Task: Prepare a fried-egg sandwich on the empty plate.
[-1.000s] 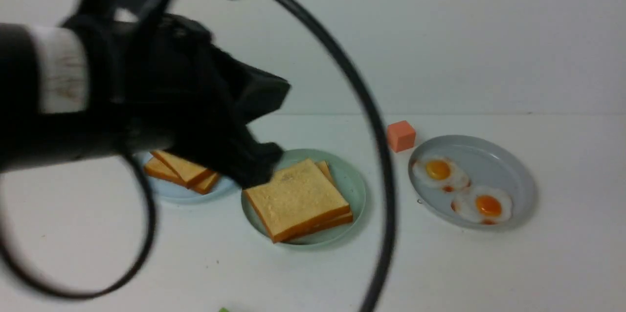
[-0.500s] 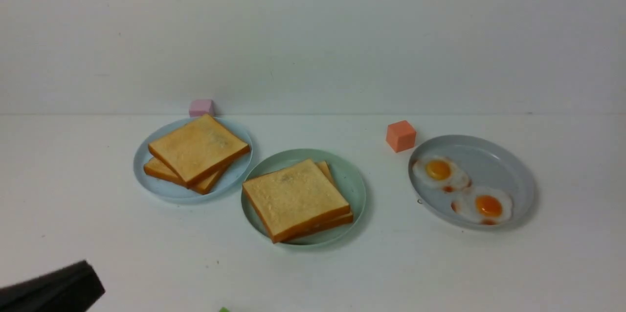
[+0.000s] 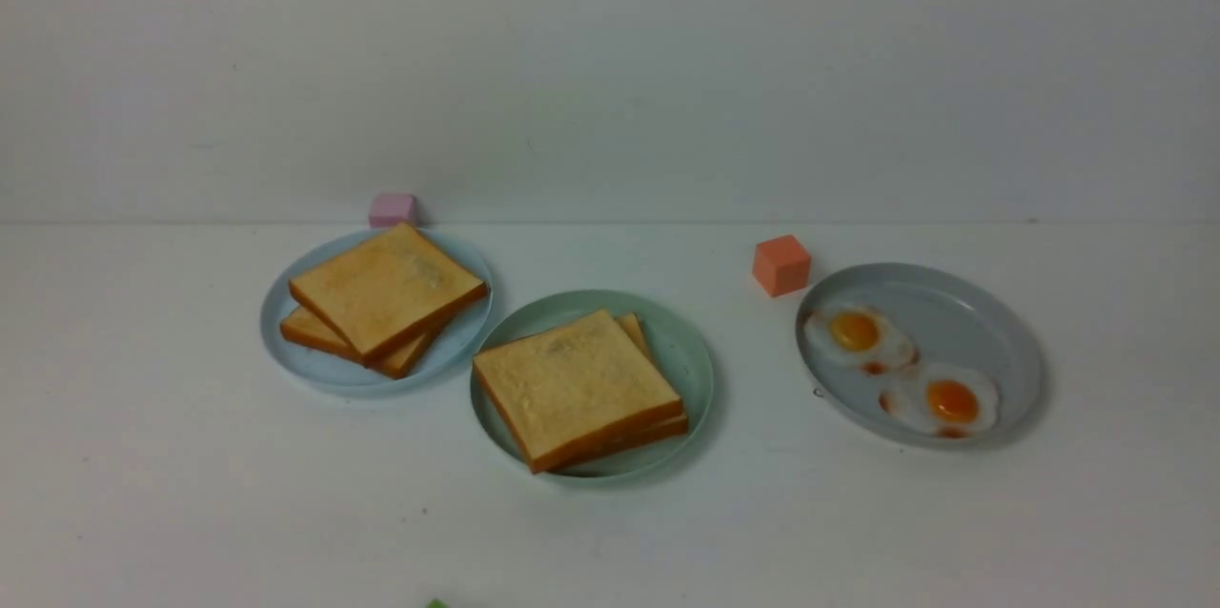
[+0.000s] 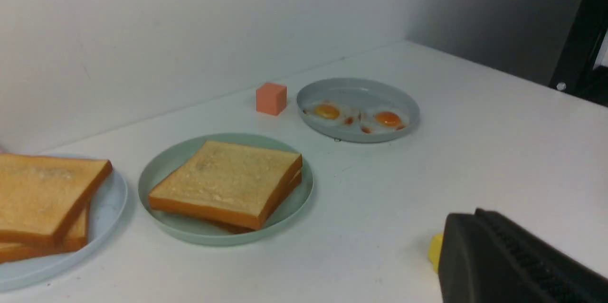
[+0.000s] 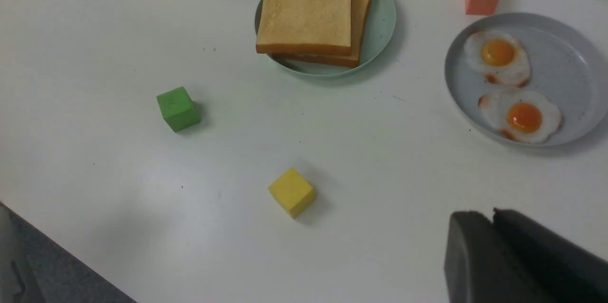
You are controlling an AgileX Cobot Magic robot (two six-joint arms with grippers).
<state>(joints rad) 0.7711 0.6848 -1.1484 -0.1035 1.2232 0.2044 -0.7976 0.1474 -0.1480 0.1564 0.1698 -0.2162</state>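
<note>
The mint-green plate (image 3: 688, 341) sits mid-table and holds the sandwich (image 3: 577, 384): two toast slices stacked, the top one slightly askew. What lies between the slices is hidden. The plate (image 4: 161, 165) and sandwich (image 4: 228, 179) also show in the left wrist view, and both in the right wrist view (image 5: 382, 13) (image 5: 306, 13). Neither arm shows in the front view. My left gripper (image 4: 475, 215) is shut and empty, back near the table's front. My right gripper (image 5: 491, 213) is shut and empty, well short of the plates.
A light blue plate (image 3: 334, 372) at the left holds a pile of toast (image 3: 386, 289). A grey-blue plate (image 3: 991, 322) at the right holds two fried eggs (image 3: 855, 334). Orange cube (image 3: 782, 265), pink cube (image 3: 393, 208), yellow cube (image 5: 291, 192) and green cube (image 5: 178, 108) lie around.
My left arm, which covered the left of the front view above the plates, has pulled back down and left, out of that view. The toast on the mint-green plate stays put.
</note>
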